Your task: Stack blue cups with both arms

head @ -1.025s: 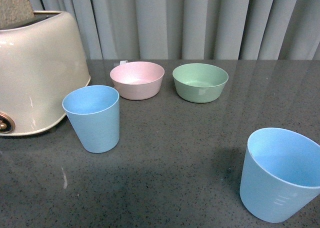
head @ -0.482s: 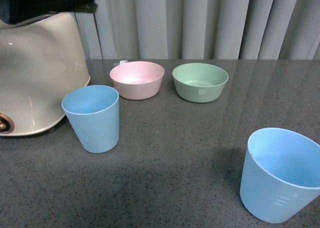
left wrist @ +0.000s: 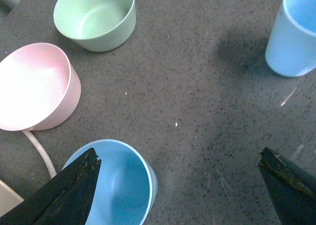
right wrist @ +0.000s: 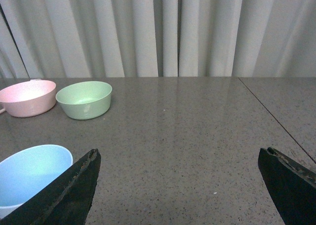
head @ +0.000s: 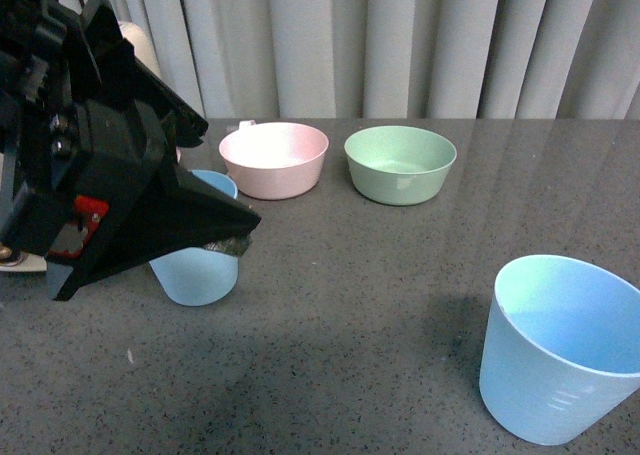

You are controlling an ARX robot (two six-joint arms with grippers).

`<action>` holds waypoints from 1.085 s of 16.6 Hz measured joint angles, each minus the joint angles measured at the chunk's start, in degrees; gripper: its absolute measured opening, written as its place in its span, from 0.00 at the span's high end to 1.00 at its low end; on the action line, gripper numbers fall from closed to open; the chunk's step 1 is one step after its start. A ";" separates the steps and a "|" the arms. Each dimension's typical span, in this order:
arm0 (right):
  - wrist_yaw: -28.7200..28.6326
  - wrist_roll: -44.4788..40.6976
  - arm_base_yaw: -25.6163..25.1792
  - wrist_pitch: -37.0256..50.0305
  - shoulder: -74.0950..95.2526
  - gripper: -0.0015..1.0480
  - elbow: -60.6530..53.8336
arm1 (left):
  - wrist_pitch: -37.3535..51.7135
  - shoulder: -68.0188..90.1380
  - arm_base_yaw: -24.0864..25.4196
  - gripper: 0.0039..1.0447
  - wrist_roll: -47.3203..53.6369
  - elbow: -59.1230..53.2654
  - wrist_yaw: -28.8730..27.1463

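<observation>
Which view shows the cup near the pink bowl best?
Left wrist: the cup shows from above, mouth and inside clear, one tool finger covering its edge. Front: the left arm hides most of it. Right wrist: absent; only the other cup shows.

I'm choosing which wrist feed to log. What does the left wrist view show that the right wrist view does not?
Only the left wrist view: the blue cup near the open left tool, and a white cord. Only the right wrist view: the grey curtain and the open right tool. Both: the pink bowl, the green bowl, the other blue cup and the dark table.
</observation>
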 joint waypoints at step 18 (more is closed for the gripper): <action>0.00 0.00 0.00 0.00 0.00 0.06 0.00 | 4.87 7.78 -0.37 0.28 14.71 -4.02 -9.25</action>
